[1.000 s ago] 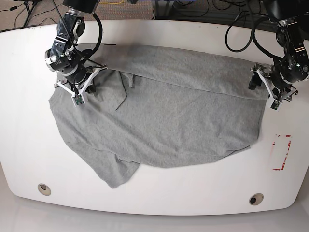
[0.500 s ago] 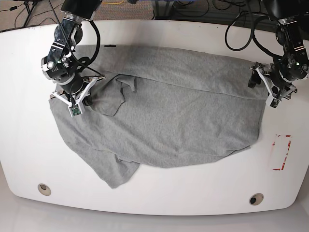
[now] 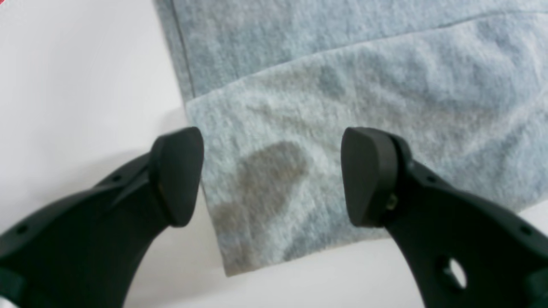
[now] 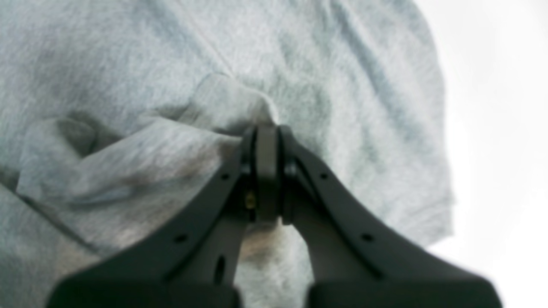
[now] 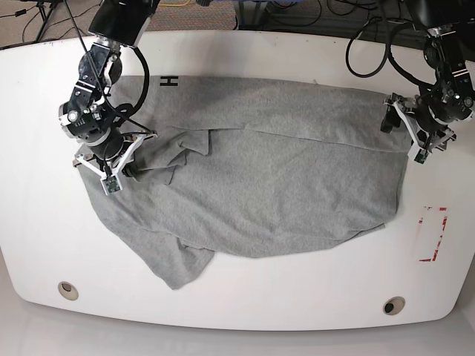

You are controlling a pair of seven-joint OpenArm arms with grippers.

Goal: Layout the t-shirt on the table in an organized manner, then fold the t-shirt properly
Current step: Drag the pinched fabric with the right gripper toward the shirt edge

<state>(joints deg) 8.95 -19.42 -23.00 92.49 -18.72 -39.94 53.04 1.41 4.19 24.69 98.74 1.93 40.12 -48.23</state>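
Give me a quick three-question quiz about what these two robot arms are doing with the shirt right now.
1. True or false: the right gripper is shut on a pinch of the shirt.
2. The left gripper is: A) shut on cloth, B) open over a corner of the shirt, C) out of view.
3. Fill in: the red mark on the table is ____ by the shirt (covered / not covered).

Key: 1 true; 2 B; 3 not covered.
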